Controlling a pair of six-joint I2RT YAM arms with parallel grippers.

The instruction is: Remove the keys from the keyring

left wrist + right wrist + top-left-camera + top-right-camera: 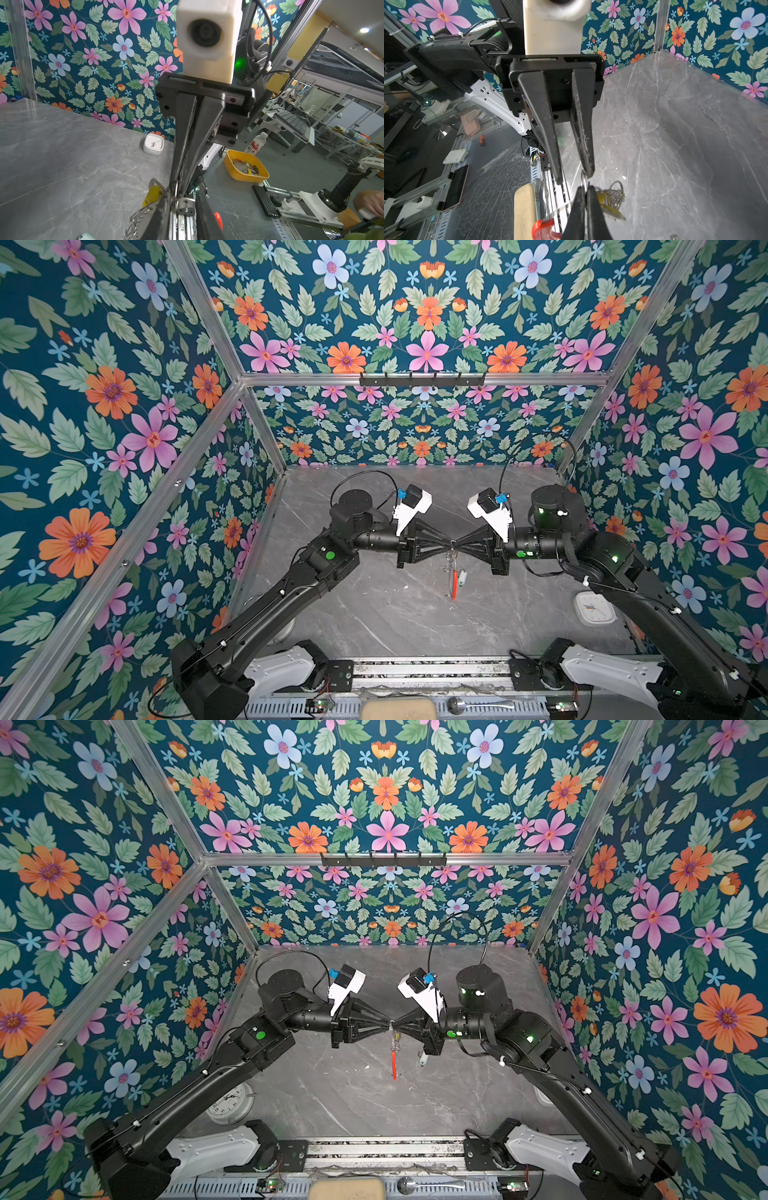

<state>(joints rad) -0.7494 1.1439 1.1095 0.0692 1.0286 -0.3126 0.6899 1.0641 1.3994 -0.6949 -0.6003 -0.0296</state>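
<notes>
Above the middle of the grey marble table (374, 614) the two arms met tip to tip, and the keyring (394, 1063) hung straight down from that meeting point, clear of the tabletop and seen edge-on in both top views with its red section at the lower end. The right gripper (176, 182) had its fingers pressed together on the thin wire at the top of the hoop, carrying it. The left gripper (574, 176) faced it from the other side with its fingers partly spread. Their tips stood just beside the pinched spot, one of them close against the wire, and the gap between them gripped nothing that could be made out. The yellow-tagged key (608, 204) hung on the hoop just below the right gripper's tips, bunched with the small silver rings (616, 195), on the side of the hoop away from the red section. The pale-tagged key (462, 576) was off the hoop and appeared to lie on the table, near the hanging ring and beneath the right gripper's body.
</notes>
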